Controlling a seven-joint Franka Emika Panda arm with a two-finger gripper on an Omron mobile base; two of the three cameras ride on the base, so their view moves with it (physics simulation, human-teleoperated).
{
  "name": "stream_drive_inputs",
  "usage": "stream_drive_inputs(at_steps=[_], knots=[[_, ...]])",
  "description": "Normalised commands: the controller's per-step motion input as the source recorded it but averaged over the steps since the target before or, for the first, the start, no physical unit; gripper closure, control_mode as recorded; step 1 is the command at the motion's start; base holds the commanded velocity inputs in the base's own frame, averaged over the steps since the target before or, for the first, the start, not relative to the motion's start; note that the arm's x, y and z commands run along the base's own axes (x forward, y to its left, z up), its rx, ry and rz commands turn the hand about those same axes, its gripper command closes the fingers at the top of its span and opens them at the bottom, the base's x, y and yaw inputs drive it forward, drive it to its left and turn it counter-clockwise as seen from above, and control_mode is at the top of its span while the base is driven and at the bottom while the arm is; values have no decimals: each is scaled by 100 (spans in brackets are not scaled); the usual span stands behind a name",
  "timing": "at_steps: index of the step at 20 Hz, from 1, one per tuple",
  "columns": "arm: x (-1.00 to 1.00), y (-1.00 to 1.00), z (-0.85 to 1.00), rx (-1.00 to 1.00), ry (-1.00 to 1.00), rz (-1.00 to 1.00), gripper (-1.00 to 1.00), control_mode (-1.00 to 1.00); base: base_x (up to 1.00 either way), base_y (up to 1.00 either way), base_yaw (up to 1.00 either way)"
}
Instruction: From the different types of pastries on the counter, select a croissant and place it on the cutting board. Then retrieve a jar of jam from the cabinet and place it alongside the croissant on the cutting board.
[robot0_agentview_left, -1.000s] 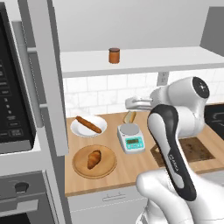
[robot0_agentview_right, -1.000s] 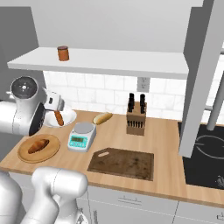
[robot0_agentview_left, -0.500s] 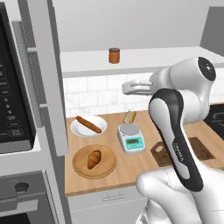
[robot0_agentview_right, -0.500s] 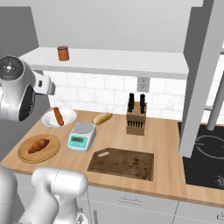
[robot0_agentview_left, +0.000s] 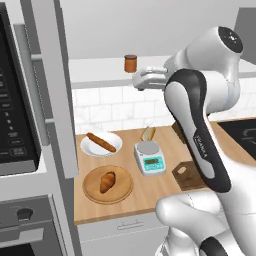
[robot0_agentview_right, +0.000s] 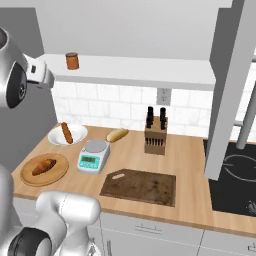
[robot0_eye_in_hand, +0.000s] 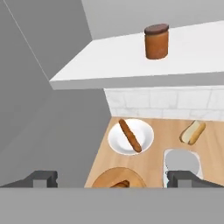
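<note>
Round light-wood plate (robot0_agentview_left: 108, 186) sat at the worktop's (robot0_agentview_right: 190, 175) front left corner and held the croissant (robot0_agentview_left: 107, 181), lying within the rim. Behind it, toward the back edge, a white plate (robot0_agentview_left: 101, 145) carried the stick pastry (robot0_agentview_left: 102, 142), laid diagonally across it. Pale bun (robot0_agentview_right: 117, 134) lay bare on the wood near the back wall, just behind the scale (robot0_agentview_right: 93, 154), whose tray held nothing. Knife block (robot0_agentview_right: 155, 135) stood upright further right along the back, handles in its slots. Cutting board (robot0_agentview_right: 139, 186) lay flat at the front edge, mid-worktop, nothing on it; croissant not yet transferred. Jar of jam (robot0_eye_in_hand: 156, 41) stood upright on the cabinet shelf (robot0_agentview_right: 150, 72), toward its left end, lid on.

Gripper (robot0_eye_in_hand: 113, 178) was up at shelf height, left of the jar and apart from it, jaws spread wide, grasping nothing.

View differences: right base view gave the full board w/ handle hole, the knife block and the hob (robot0_agentview_right: 235, 182) at the right end; in left base view the arm covered most of the board, leaving only its handle end (robot0_agentview_left: 186, 174). Left base view added the microwave front (robot0_agentview_left: 15, 120) and tall grey door panel (robot0_agentview_left: 52, 95). Hand view looked down past the shelf edge onto white plate, bun, part of scale and a sliver of the wood plate.
</note>
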Motion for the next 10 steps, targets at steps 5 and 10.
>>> stream_drive_inputs(at_steps=[5,10], knots=[[1,0,13,-12,-11,0,-100,-100,0,0,0],[20,2,8,-7,-3,0,-100,-100,0,0,0]])
